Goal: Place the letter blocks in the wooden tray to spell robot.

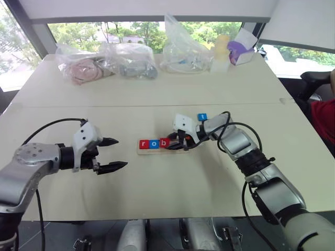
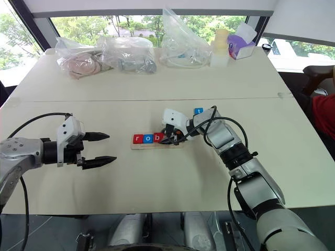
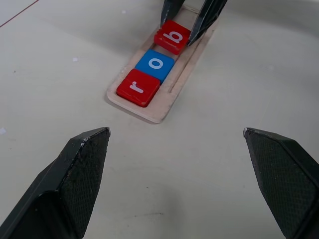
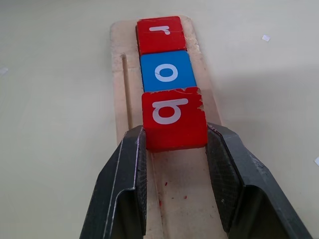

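The tray (image 1: 157, 150) lies near the middle of the table (image 1: 157, 94), with three slots taken from its left end: red r (image 3: 138, 87), blue o (image 3: 155, 65), then red b (image 4: 173, 118). The b is not yet released; the right gripper (image 4: 174, 149) is clamped on its two side edges, and the tile looks slightly tilted against the o, so seating it flat appears to be the step in hand. The tile's upper corner looks chipped, and red flecks lie in the bare recess behind it.

Two slots remain empty toward the tray's right end. The blue t (image 1: 202, 117) lies on the table just behind the right wrist, close at hand. The second o, the red one, cannot be made out, so where it lies is unclear. By that count the word is roughly half done: b to let go, then o and t.

The left gripper (image 1: 112, 154) hovers to the left of the tray, jaws spread wide and holding nothing, pointed toward it.

Along the far edge sit plastic bags (image 1: 107, 61), a pale bottle (image 1: 220, 52) and a purple-and-white box (image 1: 241, 49), all well apart from the work. A person's red sleeve (image 1: 323, 120) shows at the right edge. Nothing blocks the free slots except the right gripper's own fingers.
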`<move>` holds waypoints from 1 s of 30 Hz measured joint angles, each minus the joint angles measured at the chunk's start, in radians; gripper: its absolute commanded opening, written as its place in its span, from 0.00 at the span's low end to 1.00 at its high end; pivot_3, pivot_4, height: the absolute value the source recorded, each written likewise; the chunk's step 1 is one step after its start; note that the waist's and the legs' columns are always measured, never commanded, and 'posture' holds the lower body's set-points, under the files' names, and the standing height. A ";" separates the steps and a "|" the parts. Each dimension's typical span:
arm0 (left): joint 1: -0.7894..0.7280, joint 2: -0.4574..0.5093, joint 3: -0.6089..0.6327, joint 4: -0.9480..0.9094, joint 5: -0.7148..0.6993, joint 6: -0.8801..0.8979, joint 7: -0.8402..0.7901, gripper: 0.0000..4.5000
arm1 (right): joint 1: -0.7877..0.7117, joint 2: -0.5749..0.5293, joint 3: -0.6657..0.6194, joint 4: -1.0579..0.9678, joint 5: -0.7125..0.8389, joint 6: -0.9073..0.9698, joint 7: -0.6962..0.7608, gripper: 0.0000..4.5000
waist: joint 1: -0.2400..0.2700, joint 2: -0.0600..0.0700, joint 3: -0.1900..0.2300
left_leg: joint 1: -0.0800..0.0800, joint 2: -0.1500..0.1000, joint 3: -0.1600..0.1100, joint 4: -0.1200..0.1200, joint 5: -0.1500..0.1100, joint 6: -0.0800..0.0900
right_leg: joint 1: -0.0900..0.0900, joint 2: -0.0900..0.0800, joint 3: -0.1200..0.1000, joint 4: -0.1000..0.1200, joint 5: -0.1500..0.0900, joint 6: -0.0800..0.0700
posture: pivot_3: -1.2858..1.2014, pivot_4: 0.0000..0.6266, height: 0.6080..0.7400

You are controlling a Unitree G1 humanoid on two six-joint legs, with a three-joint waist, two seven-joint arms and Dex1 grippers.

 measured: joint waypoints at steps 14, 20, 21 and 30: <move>0.000 -0.001 -0.001 0.000 0.002 -0.002 0.007 1.00 | -0.001 0.035 -0.005 0.025 -0.009 -0.013 -0.025 0.99 | 0.000 0.000 0.000 | 0.000 0.000 0.000 0.000 0.000 0.000 | 0.000 0.000 0.000 0.000 0.000 0.000 | 0.52 0.24 0.96; 0.000 -0.001 -0.004 0.000 0.002 -0.003 0.007 1.00 | -0.026 0.021 -0.080 0.021 0.012 0.006 -0.053 0.99 | 0.001 0.000 0.000 | 0.000 0.000 0.000 0.000 0.000 0.000 | 0.000 0.000 0.000 0.000 0.000 0.000 | 0.52 0.24 0.96; 0.002 -0.001 -0.004 0.000 0.002 -0.002 0.008 1.00 | -0.026 0.009 -0.092 0.016 0.013 0.011 -0.058 0.99 | 0.001 0.000 0.000 | 0.000 0.000 0.000 0.000 0.000 0.000 | 0.000 0.000 0.000 0.000 0.000 0.000 | 0.52 0.24 0.96; -0.025 -0.038 -0.001 -0.007 -0.052 0.024 0.023 1.00 | 0.103 -0.090 -0.174 -0.120 0.009 0.019 -0.151 0.99 | 0.000 0.000 0.000 | 0.000 0.000 0.000 -0.001 0.000 0.000 | 0.000 0.000 0.000 0.000 0.000 0.000 | 0.52 0.24 0.96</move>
